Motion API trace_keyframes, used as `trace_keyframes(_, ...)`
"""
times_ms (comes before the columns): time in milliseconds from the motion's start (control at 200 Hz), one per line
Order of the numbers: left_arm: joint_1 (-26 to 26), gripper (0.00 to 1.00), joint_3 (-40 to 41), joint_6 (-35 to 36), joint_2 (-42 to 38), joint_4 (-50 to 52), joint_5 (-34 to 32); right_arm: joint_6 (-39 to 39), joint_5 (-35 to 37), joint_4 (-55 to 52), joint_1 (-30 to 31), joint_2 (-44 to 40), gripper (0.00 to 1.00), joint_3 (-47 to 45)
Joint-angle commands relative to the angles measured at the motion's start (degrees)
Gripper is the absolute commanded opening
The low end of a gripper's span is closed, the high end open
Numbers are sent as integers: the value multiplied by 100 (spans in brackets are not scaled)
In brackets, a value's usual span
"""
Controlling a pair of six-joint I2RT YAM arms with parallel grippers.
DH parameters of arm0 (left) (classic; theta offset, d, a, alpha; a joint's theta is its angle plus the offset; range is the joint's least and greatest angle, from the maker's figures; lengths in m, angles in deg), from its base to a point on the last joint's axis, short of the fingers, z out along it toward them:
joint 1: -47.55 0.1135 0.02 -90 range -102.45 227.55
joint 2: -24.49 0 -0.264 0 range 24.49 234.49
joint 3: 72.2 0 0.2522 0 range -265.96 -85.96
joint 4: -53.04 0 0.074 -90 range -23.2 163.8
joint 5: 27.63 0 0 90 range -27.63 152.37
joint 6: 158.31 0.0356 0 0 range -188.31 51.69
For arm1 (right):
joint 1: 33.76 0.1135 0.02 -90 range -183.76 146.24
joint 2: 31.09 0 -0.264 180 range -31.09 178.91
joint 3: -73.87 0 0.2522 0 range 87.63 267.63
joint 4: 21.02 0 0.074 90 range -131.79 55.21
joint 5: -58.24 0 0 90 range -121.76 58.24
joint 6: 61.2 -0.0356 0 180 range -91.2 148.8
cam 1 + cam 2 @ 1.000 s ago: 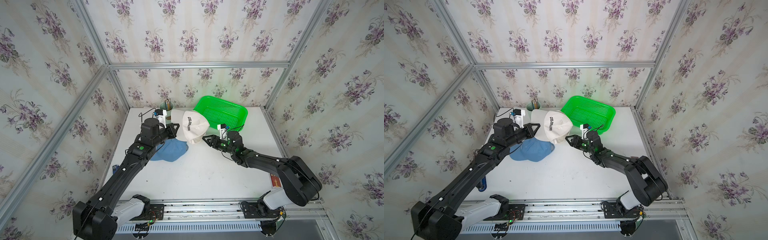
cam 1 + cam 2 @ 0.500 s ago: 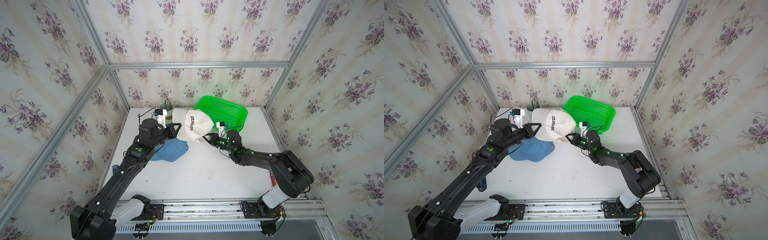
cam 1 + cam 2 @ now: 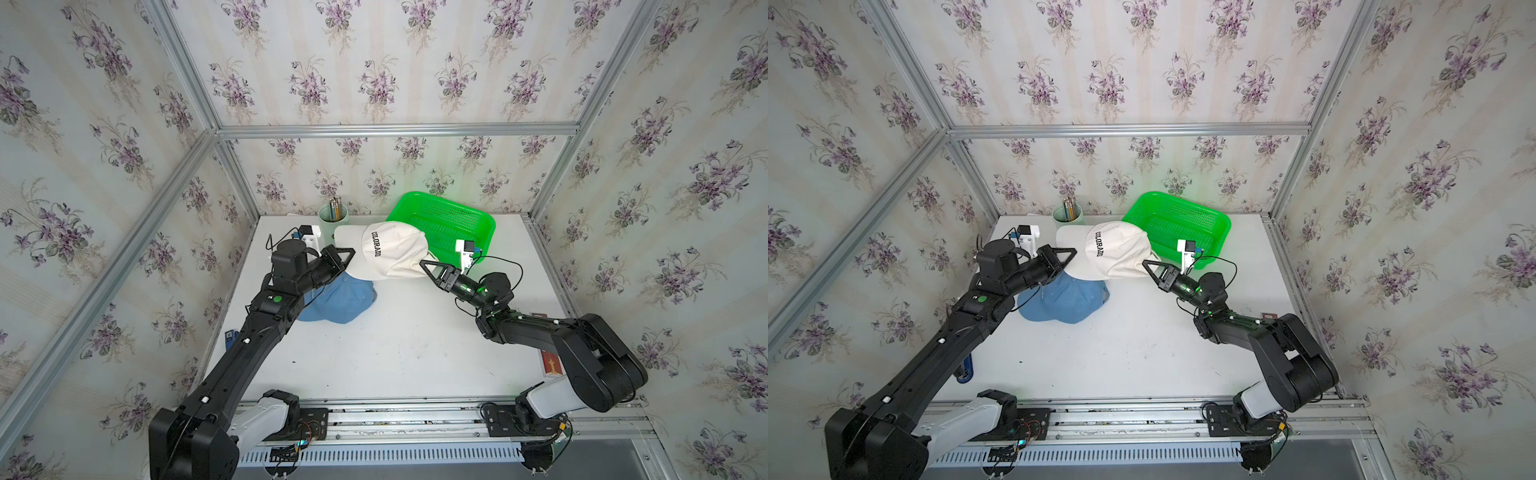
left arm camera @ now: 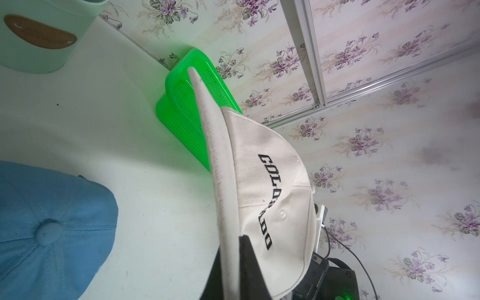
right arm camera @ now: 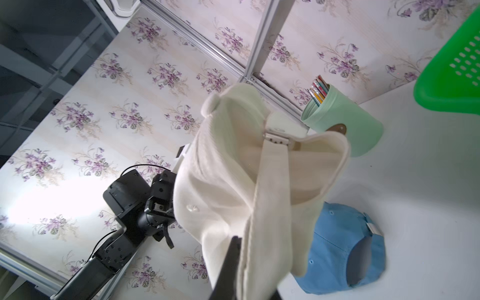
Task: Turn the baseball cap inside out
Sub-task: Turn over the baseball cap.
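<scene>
A white baseball cap [image 3: 395, 253] [image 3: 1117, 253] lettered COLORADO hangs above the table's back half, stretched between both arms. My left gripper [image 3: 351, 251] [image 3: 1073, 251] is shut on the brim's edge [image 4: 220, 181], which runs between its jaws [image 4: 231, 249]. From the other side, my right gripper [image 3: 424, 263] [image 3: 1145, 263] is shut on the cap's back rim by the strap [image 5: 275, 181], with cloth pinched between its jaws [image 5: 249, 259]. The crown bulges outward and its hollow shows in the right wrist view.
A blue cap [image 3: 336, 299] [image 3: 1063, 299] lies on the table under the left gripper. A green basket [image 3: 482, 224] stands at the back right, and a mint pencil cup [image 3: 332, 216] at the back. A small card [image 3: 550, 365] lies at the right edge.
My right gripper has moved in to the white cap's back rim and gone from open to shut on it. The left gripper kept its hold on the brim.
</scene>
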State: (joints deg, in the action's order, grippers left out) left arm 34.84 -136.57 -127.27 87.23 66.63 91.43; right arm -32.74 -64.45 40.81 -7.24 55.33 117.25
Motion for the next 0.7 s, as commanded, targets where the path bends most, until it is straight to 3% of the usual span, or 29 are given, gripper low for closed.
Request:
trace_keyframes(0,106,0,234,-481,13,-541,-226,-361,113,1365,-81,29,0,-79)
trace_keyframes(125,183,0,609,-998,165,-1376,36,-465,16,1685,-98,127,3,39)
trace_keyframes(290,198,0,583,-1079,236,-1378,102,-683,83,2643,-146,179,10,-124)
trace_keyframes(490,208,0,640,-1386,327,-1561,245,-687,46,2781,-203,53,16,-203)
trace_keyframes(589,230,0,734,-1659,403,-1629,286,-388,9,1788,-205,-183,21,-105)
trace_keyframes(694,226,0,699,-1922,373,-1653,213,447,189,-364,-191,-637,26,37)
